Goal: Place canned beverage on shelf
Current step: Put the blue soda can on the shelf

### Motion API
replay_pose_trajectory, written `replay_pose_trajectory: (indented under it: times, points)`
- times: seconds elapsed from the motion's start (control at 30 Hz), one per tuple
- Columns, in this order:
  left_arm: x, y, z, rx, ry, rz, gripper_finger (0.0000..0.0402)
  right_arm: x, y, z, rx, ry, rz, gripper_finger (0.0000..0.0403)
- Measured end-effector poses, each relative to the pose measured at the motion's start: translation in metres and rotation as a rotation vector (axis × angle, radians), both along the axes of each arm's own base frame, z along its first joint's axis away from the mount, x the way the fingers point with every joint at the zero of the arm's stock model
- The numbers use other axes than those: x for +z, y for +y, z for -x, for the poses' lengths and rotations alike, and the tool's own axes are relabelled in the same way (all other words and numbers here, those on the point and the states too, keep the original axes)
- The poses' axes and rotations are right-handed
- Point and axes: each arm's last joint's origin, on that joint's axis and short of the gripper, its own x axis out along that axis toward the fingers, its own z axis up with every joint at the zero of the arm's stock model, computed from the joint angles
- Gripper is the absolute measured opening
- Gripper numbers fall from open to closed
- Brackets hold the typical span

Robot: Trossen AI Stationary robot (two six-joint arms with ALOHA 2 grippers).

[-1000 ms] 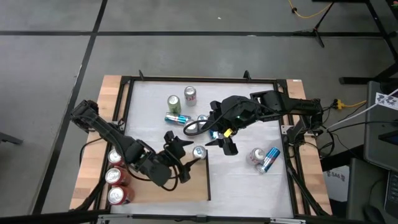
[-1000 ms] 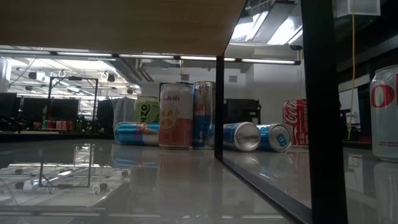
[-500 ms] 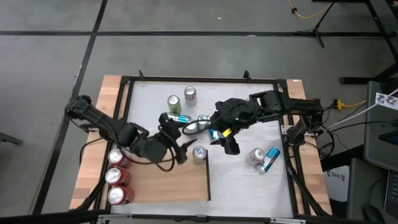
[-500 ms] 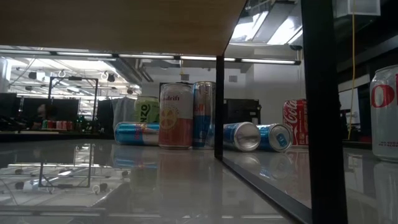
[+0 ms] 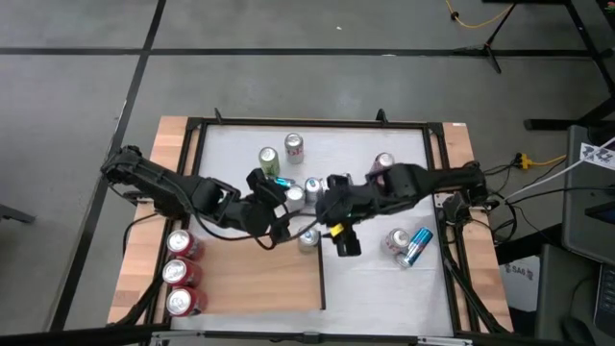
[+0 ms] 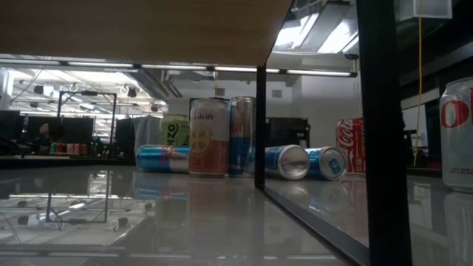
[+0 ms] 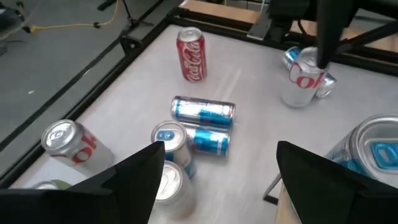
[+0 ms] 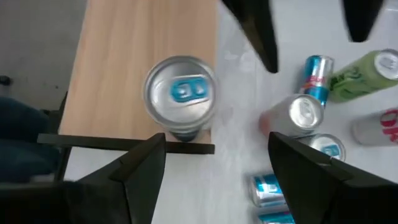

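Step in hand: a further can is being sought; nothing is carried by either arm.
Shelf: the flat light-brown wood-grain shelf panel (image 5: 252, 281) is seen on the left near part of the table; three red cola cans (image 5: 178, 274) are stood along its left side.
Latest can: an upright silver can with a blue tab (image 8: 181, 93) is set at the panel's corner by the thin dark edge strip (image 8: 124, 143).
Left gripper (image 7: 217, 165): fingers are held apart, empty, over the white table, aimed at a cluster of lying blue-and-silver slim cans (image 7: 202, 112).
Right gripper (image 8: 214, 155): fingers are spread, empty, poised above the silver can.
Next move: one loose can is probably to be picked by the left arm, which calls for lowering and closing.
Pose: both arms are stretched toward the table's centre, near each other.
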Motion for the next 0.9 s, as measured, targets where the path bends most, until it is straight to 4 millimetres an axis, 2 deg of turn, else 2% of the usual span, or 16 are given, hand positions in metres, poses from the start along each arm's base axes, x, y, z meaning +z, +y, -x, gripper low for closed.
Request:
replay_pose_trajectory:
  times: [0.23,0.9]
  points:
    - [-0.0011,-0.0019,-0.0004,-0.047,0.018,0.046,0.0302,-0.0068,0.0056,-0.0069,-0.011,0.000,0.014,0.0271]
    - [-0.0019,-0.0038,-0.0006,-0.084,0.028,0.110,0.0301,-0.0063,0.0024,-0.0084,-0.090,-0.029,0.084,0.0271]
